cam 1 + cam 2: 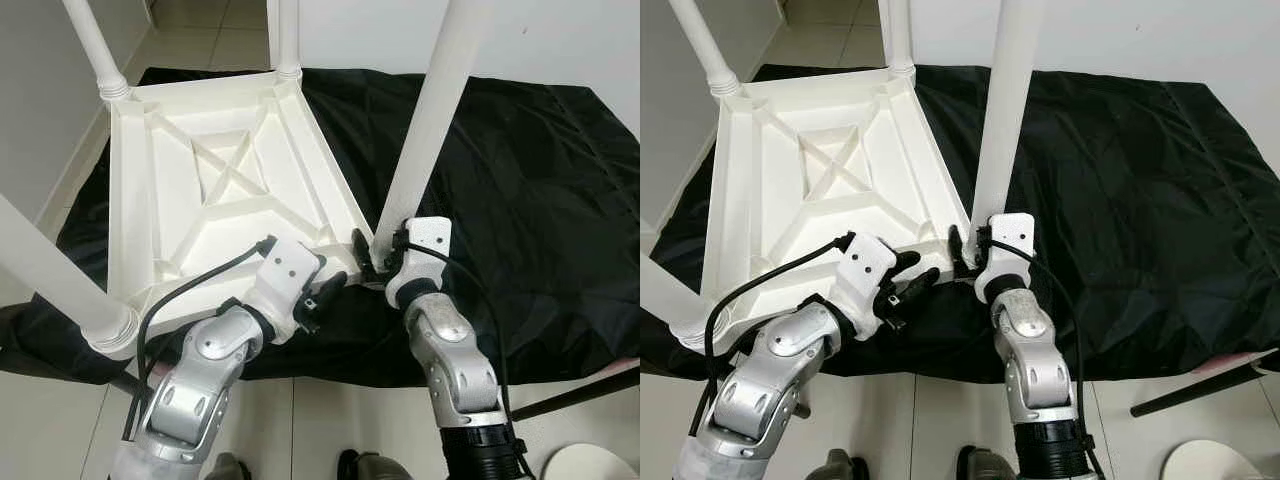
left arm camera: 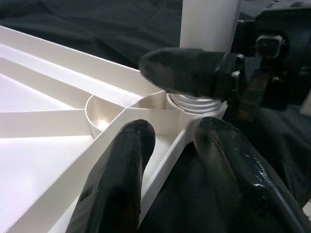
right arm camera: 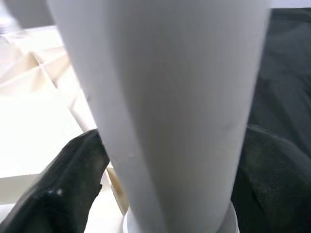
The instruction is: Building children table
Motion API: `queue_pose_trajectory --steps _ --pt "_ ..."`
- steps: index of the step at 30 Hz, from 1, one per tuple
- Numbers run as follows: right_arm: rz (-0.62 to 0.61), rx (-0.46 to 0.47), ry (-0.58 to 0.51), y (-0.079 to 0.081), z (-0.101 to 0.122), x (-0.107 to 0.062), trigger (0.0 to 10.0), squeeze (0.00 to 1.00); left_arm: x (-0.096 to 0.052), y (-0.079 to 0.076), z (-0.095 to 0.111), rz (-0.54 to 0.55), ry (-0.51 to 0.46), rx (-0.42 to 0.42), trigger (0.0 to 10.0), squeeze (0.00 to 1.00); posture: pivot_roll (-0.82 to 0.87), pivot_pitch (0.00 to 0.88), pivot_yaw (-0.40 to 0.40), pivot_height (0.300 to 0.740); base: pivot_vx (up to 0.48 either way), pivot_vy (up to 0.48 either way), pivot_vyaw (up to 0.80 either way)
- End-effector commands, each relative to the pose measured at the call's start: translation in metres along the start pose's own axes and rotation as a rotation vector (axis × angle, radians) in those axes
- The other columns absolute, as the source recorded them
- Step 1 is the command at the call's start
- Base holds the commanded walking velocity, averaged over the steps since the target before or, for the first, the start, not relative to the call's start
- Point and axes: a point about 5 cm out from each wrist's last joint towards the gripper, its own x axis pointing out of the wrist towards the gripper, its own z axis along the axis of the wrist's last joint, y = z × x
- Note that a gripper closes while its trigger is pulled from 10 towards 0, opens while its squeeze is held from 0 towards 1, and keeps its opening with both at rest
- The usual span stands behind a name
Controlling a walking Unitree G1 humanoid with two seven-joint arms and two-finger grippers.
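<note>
A white plastic children's table [image 1: 225, 190] is seen lying upside down on a black cloth [image 1: 530, 180] spread over a raised work surface above a pale tiled floor [image 1: 330, 420]. Its ribbed underside faces up, with a crossed brace in the middle. Four white legs rise from its corners: two at the far corners, one at the near left corner [image 1: 55, 285], and one at the near right corner [image 1: 435, 125].

The right gripper [image 1: 372, 252] is placed at the base of the near right leg, just above the threaded collar [image 2: 197, 103] where the leg meets the table's corner socket. Its black fingers [image 3: 73, 170] are closed around the leg, one on either side of the shaft, as is shown in the right wrist view, where the leg's white shaft [image 3: 170, 111] stands between the two dark pads. The leg stands nearly upright, leaning slightly.

The left gripper [image 1: 322, 292] is held just beside the same corner, near the table's rim. Its two fingers [image 2: 116, 179] are spread apart and nothing is held between them; in the left wrist view the table's edge rib [image 2: 160, 165] runs between them, though contact with it cannot be judged. The two grippers are close together but apart.

A round white object [image 1: 595, 462] is partly visible on the floor at the near right, and a dark rod [image 1: 575, 395] lies beside the cloth's edge.
</note>
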Motion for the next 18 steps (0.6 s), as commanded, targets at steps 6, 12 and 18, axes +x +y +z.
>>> queue_pose_trajectory --steps 6,12,18 --pt "0.269 -0.11 0.032 -0.011 -0.001 0.003 10.0 0.0 -0.001 0.004 -0.001 0.059 0.006 0.002 10.0 0.0 -0.05 0.151 -0.005 0.74 0.0 0.0 0.0" --pt "0.463 -0.212 0.03 -0.018 0.0 0.006 10.0 0.0 -0.001 0.004 -0.001 0.057 0.007 0.006 10.0 0.0 -0.05 0.153 0.005 0.74 0.0 0.0 0.0" --pt "0.573 -0.28 0.07 -0.025 -0.006 0.016 10.0 0.0 0.0 0.004 0.0 0.05 0.007 0.01 10.0 0.0 -0.05 0.154 0.014 0.74 0.0 0.0 0.0"
